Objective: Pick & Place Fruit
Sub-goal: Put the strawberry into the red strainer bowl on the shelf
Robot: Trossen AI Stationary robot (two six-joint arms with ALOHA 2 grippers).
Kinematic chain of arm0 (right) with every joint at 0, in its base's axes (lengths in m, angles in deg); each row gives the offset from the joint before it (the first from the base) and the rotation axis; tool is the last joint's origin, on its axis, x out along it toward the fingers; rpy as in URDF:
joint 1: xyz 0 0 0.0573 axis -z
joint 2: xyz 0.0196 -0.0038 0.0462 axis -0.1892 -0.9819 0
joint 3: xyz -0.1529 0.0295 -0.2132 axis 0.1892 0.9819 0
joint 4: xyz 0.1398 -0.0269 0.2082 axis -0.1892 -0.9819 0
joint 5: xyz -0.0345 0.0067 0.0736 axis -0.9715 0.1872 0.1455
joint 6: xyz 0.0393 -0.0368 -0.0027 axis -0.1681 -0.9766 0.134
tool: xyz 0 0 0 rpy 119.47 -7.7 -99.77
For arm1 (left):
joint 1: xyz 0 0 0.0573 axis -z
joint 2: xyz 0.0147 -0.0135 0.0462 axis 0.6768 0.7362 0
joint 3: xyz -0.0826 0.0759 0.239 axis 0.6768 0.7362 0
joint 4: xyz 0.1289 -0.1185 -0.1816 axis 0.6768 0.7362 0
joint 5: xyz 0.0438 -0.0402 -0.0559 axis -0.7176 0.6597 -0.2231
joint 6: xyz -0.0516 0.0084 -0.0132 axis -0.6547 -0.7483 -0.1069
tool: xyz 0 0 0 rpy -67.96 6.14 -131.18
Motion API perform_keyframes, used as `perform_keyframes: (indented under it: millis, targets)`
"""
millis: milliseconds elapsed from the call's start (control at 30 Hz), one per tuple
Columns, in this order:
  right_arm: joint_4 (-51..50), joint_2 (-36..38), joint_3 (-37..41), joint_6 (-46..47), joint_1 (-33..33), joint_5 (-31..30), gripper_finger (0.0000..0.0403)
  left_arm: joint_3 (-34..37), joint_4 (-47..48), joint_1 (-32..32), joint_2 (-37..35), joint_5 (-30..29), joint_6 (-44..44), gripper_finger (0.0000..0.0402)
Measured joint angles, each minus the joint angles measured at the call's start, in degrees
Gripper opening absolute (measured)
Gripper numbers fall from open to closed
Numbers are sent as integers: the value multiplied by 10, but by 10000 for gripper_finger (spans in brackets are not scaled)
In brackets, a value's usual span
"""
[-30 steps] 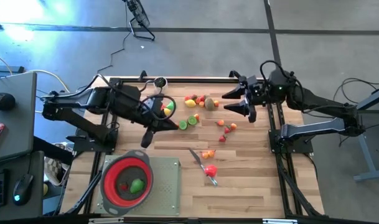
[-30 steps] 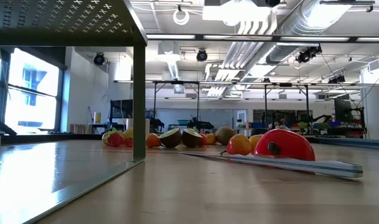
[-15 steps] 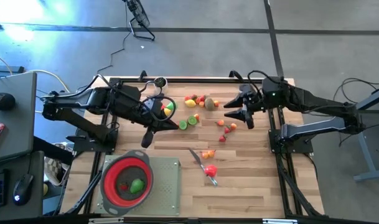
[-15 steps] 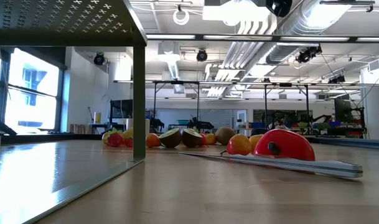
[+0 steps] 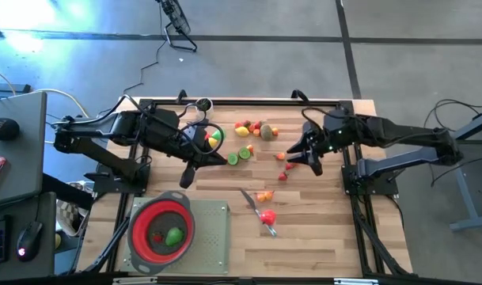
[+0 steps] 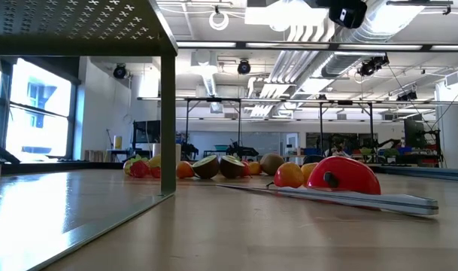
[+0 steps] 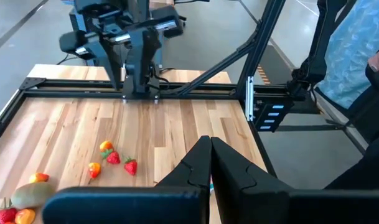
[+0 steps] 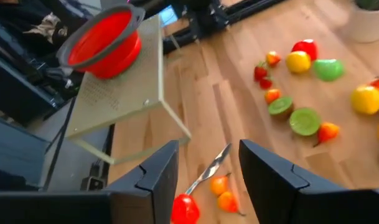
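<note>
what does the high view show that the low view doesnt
Only the high view shows the two arms, the left gripper shut near the kiwi halves, the right gripper open above the small fruit by the right edge, and the red strainer with a green fruit inside. Only the low view shows the room behind. Both show the knife and scattered fruit.

Grey concrete floor (image 5: 248, 20), bright windows (image 6: 33, 113), exposed ceiling ducts (image 6: 394, 30).

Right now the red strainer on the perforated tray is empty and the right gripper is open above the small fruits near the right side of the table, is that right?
Not quite. The red strainer is not empty: the high view shows a green fruit and a small red one inside it. The rest holds: it sits on the perforated tray, and the right gripper hangs open over the small fruits.
</note>
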Motion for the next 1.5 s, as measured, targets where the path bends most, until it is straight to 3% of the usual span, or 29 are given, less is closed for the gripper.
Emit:
perform_keyframes:
  millis: [233,467,733,933,1133,1500]
  targets:
    - [-2,-34,0,22,-39,-25,160,0,1,0,0,0,0,3]
    - [-16,-83,0,27,-74,-95,158,0,1,0,0,0,0,3]
    - [-107,-153,0,117,-78,-184,158,0,1,0,0,0,0,3]
    - [-124,-216,0,197,-78,-210,158,0,1,0,1,0,0,3]
    - [-129,-286,0,215,-78,-226,161,0,1,0,5,0,0,3]
    - [-180,-382,0,282,-77,-237,271,0,12,0,17,1,0,3]
